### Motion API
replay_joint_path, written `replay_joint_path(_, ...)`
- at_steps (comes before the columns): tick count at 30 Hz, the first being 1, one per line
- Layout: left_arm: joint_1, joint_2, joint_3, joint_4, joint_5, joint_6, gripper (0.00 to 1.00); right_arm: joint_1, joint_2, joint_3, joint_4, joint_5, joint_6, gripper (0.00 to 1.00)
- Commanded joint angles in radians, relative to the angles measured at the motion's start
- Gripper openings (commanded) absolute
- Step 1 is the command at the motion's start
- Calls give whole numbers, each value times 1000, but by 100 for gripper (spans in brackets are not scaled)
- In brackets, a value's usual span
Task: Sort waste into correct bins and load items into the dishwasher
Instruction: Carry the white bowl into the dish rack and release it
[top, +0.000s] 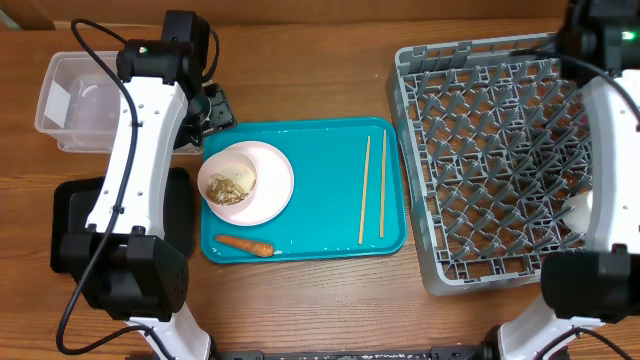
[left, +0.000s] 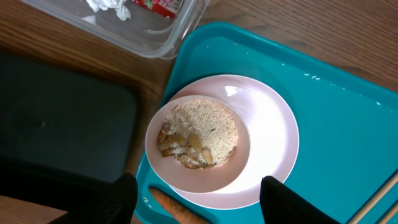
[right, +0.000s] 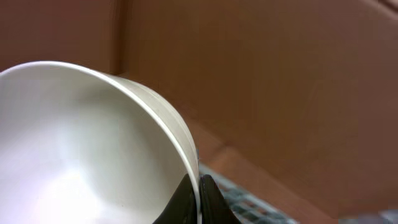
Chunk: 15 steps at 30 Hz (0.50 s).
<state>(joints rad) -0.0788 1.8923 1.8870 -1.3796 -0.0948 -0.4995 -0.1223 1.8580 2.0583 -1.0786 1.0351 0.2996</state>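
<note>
The right gripper (right: 198, 193) had its fingers clamped on the white cup's (right: 81, 143) rim, holding it over the grey rack (top: 398, 120) at frame right, likely for loading. The left gripper (left: 199, 199) hung, fingers apart, above the rice-filled bowl (left: 199, 137) at centre-left, probably to empty it.

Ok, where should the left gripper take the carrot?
At its middle, from straight above, jaws across its short width. The carrot lies flat on the tray, lengthwise along the robot-side edge and close to the plate, so the plate-side finger probably has little room. The left gripper is open.
</note>
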Motion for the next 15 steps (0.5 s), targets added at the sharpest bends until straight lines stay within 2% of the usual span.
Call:
replay_joint_path(1,-7,-29,14,6,-3,-18,66,-95,38,-55,23,166,53,4)
replay_joint_path(7,-6,-29,14,19,1,-21,66,-215,147,-125,59,222,53,4)
replay_joint_path(15,-6,-29,14,52,26,-21,68,-219,284,-127,98,212,53,4)
